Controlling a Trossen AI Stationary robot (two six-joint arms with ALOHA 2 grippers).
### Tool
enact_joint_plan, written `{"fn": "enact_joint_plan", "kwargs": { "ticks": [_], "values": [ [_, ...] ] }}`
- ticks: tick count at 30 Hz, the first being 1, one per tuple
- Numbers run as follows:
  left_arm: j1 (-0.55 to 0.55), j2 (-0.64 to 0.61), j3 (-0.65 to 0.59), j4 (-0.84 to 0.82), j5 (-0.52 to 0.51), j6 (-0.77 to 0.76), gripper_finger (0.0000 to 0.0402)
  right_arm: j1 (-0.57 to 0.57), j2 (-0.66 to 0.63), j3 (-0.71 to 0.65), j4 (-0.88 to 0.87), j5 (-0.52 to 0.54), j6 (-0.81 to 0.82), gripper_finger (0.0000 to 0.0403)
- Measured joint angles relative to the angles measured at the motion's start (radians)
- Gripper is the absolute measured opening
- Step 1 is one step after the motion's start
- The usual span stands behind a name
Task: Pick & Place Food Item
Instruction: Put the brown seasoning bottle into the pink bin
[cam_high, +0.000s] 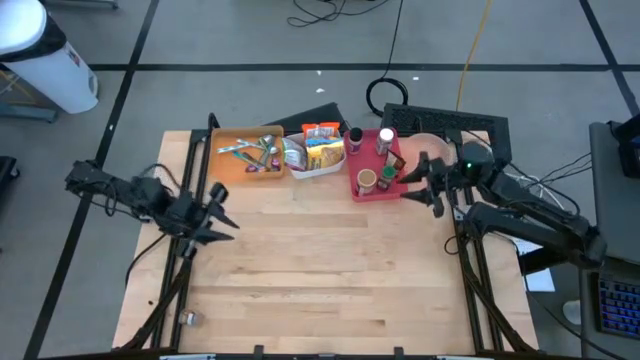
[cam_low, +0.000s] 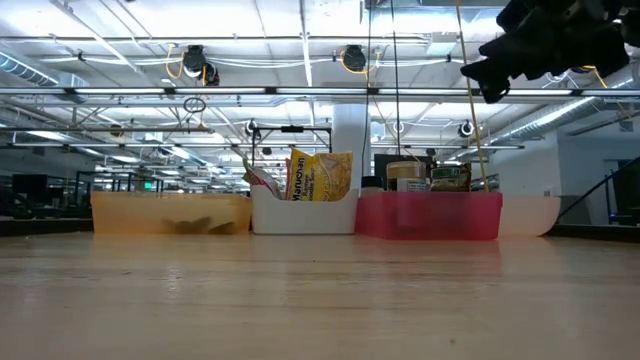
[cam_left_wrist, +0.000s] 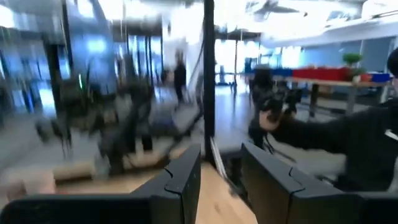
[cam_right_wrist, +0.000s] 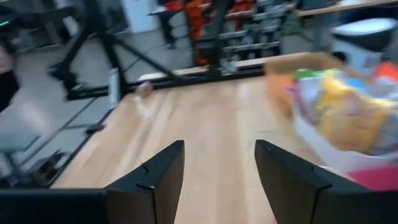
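Task item: not specified by name; food and cutlery sit in three bins along the far edge of the table (cam_high: 300, 270): orange bin (cam_high: 247, 156) with cutlery, white bin (cam_high: 318, 153) with noodle packets, red bin (cam_high: 378, 172) with bottles and cups.
Right gripper (cam_high: 434, 184): raised above the table's far right side, just beside the red bin; jaws partly open with nothing between them (right wrist view).
Left gripper (cam_high: 218, 212): at the left table edge, nearer the orange bin, well apart from the red one; jaws parted, empty (left wrist view).
Key relation: bins lie left of the right jaws, red nearest, then white. Judged: right arm is better placed for the red or white bin, left arm for the orange.
Long axis: bins run in a row along the far edge; noodle packet (cam_low: 320, 176) stands upright in the white bin, long side vertical.
Right wrist view: white bin (cam_right_wrist: 348, 124) off to one side of the fingers (cam_right_wrist: 155, 174), blurred.
Readable text: yellow packet reads roughly "Maruchan"; smaller print beneath too small to read. Bottle labels in the red bin unreadable.
Judged stage: approach; nothing grasped yet.
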Motion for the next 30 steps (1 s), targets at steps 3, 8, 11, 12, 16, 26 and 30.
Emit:
{"fn": "enact_joint_plan", "kwargs": {
  "ticks": [3, 8, 11, 12, 16, 26, 30],
  "values": [
    [-0.013, 0.066, 0.032, -0.092, -0.039, -0.107, 0.0124, 0.092, 0.022, -0.021, 0.040, 0.007, -0.005, 0.0191],
    [-0.063, 0.216, 0.124, -0.303, -0.188, -0.274, 0.0124, 0.280, 0.054, -0.025, 0.096, 0.144, -0.018, 0.0191],
    [-0.101, 0.319, 0.212, -0.472, -0.236, -0.417, 0.0124, 0.384, 0.073, -0.025, 0.124, 0.235, -0.034, 0.0192],
    [-0.115, 0.357, 0.243, -0.528, -0.238, -0.471, 0.0124, 0.414, 0.081, -0.025, 0.135, 0.258, -0.038, 0.0192],
    [-0.170, 0.511, 0.354, -0.724, -0.226, -0.672, 0.0124, 0.509, 0.105, -0.025, 0.144, 0.349, -0.037, 0.0192],
    [-0.276, 0.798, 0.525, -0.962, -0.067, -0.892, 0.0124, 0.732, 0.298, -0.025, 0.300, 0.480, 0.077, 0.0192],
    [-0.344, 0.860, 0.554, -0.962, -0.005, -0.927, 0.0124, 0.834, 0.442, -0.025, 0.512, 0.526, 0.134, 0.0192]
  ]
}}
